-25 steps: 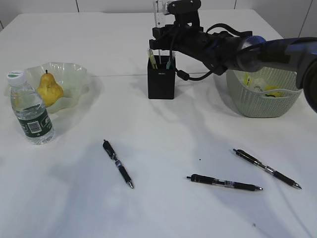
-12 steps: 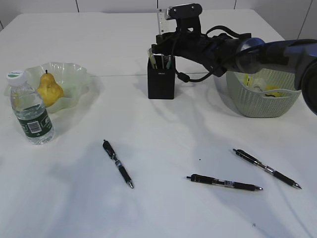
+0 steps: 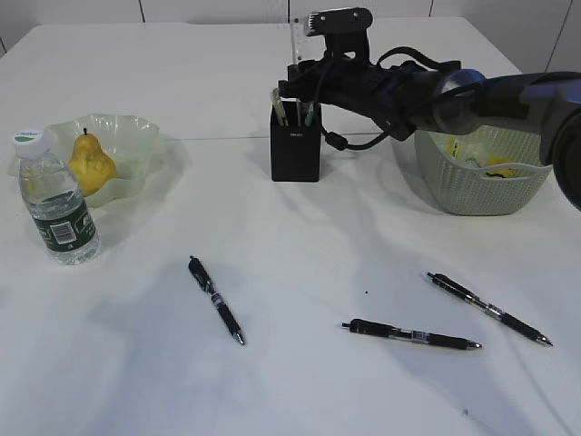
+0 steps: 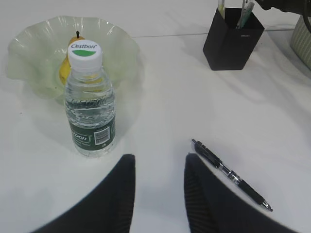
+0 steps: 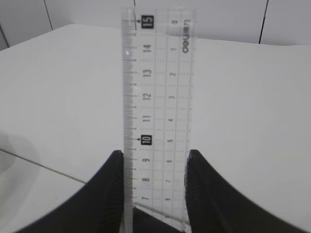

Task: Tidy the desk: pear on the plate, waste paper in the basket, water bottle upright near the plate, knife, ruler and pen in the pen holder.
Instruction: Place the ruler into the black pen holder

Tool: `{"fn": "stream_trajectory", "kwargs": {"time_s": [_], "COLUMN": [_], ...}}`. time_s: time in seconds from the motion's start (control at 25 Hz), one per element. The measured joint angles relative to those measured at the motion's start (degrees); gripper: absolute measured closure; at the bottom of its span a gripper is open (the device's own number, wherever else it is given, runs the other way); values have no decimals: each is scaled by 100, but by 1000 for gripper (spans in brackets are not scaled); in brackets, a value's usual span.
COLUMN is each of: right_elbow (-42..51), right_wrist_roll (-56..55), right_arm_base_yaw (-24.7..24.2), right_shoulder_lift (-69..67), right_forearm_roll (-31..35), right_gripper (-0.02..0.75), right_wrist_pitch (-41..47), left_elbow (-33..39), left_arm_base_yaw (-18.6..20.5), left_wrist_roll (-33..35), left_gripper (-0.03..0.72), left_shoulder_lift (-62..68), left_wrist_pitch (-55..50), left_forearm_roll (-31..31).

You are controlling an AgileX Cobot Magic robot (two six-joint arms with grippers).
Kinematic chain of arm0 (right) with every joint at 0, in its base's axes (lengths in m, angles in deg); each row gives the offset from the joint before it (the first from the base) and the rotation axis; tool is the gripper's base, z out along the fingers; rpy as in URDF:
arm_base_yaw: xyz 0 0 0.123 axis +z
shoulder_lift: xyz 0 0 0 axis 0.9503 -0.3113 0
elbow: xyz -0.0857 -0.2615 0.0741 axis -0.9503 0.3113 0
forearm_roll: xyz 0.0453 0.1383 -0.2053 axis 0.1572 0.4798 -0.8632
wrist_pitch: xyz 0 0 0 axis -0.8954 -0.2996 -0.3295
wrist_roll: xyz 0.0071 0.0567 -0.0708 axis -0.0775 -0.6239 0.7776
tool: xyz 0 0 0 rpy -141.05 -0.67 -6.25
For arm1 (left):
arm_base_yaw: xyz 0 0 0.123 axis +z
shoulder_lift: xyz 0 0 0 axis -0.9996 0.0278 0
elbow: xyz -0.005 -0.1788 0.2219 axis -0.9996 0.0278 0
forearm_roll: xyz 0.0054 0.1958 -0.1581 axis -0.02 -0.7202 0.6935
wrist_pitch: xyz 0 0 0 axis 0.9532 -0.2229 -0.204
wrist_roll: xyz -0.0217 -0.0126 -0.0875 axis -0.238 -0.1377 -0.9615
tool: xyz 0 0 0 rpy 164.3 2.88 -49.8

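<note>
My right gripper is shut on the transparent ruler, which stands upright between the fingers. In the exterior view that gripper hangs right over the black pen holder, with the ruler sticking up above it and its lower end hidden. Thin items stand in the holder; I cannot tell a knife among them. The pear lies on the plate. The water bottle stands upright in front of the plate. Waste paper lies in the basket. My left gripper is open and empty above the desk.
Three black pens lie on the desk: one left of centre, one at front centre, one at front right. The first pen lies just right of my left gripper. The right arm spans above the basket.
My right gripper has come down a little and shifted slightly right with the ruler, closer to the pen holder. Nothing else has moved.
</note>
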Motion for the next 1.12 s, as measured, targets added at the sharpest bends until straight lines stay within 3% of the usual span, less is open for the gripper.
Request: {"fn": "stream_trajectory", "kwargs": {"time_s": [1.12], "right_elbow": [-337], "right_wrist_roll": [-1096], "right_arm_base_yaw": [95], "right_shoulder_lift": [114], "right_forearm_roll": [-473], "right_gripper": [413], "right_wrist_pitch": [1146], "left_elbow": [0], "left_arm_base_yaw": [0], "left_wrist_roll": [0], "left_gripper": [451], "left_shoulder_lift": [0], "left_wrist_pitch": [0], "left_forearm_roll": [0]}}
